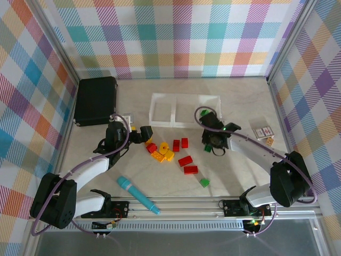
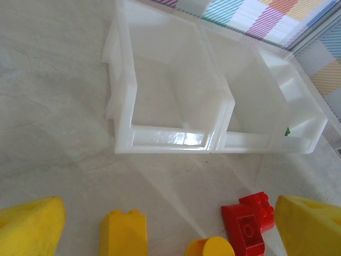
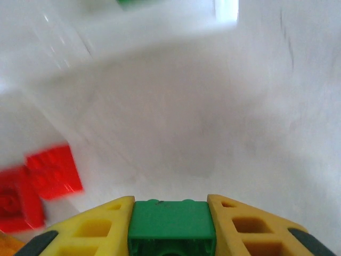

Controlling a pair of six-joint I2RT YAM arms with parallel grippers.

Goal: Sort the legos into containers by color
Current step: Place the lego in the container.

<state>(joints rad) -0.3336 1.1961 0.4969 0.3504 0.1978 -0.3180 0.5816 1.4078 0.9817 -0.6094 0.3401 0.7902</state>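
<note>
**Green brick pinched; drop pending**

Top view: the right hand (image 1: 209,145) hung above the surface (image 1: 240,176), just in front of the tray (image 1: 154,109) of containers, w/ a green brick (image 1: 208,149) at its tip. The other legos (image 1: 162,152) lay loose mid-surface: a yellow cluster, reds beside it, and one more green piece (image 1: 204,182) nearer the arm bases. The left hand (image 1: 143,135) hovered at the pile's left edge. The black case (image 1: 96,100) at far left & the teal cylinder (image 1: 137,194) near the front were no part of the job.

Left wrist view: the left hand's fingers (image 2: 29,224) were wide apart, holding nothing. A yellow brick (image 2: 123,234) and a red brick (image 2: 248,218) lay on the surface btwn them. Two tray compartments looked bare. A speck of green (image 2: 287,130) showed at the far-right one; can't tell if it was inside.

Right wrist view: the right hand was clamped on the green brick (image 3: 171,221), held squarely btwn both yellow fingers (image 3: 96,226). Blurred reds (image 3: 53,173) lay to the left.

Step in hand, prob.: carry the green brick to its compartment. To do it well:
- Stay up high so the brick clears its neighbours & the tray wall.
- Hold the squeeze firm on the way.
- Head for the end compartment where green showed.
- Let go low inside so the brick doesn't bounce out.
- Hold the left hand off, to avoid a clash over the tray.
</note>
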